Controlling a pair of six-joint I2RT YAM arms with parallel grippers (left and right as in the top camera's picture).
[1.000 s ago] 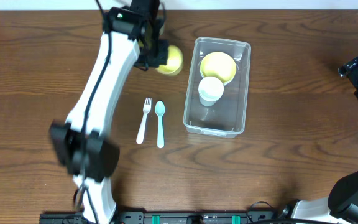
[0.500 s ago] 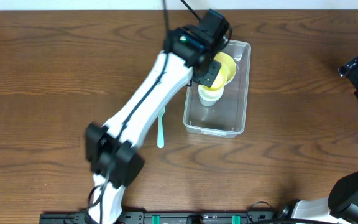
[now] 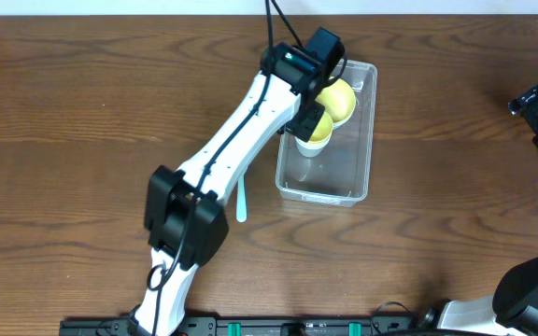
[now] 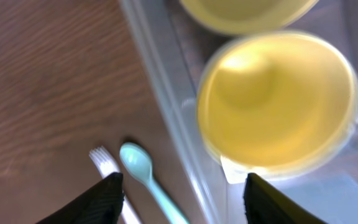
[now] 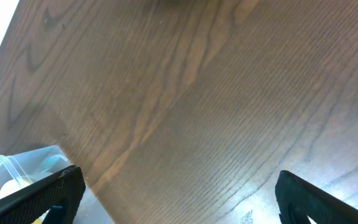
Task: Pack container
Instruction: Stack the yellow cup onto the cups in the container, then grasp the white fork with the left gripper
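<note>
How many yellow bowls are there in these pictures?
2. Both are in the clear container: one yellow bowl at its far end, the other atop the white cup beside it. No others hide under the arm.

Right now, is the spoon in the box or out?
Out. The spoon lies on the table beside the fork, outside the container.

I get bright, even light and soft shadows overhead, while my left wrist view blurs the yellow bowl [image 4: 272, 106] badly.
</note>
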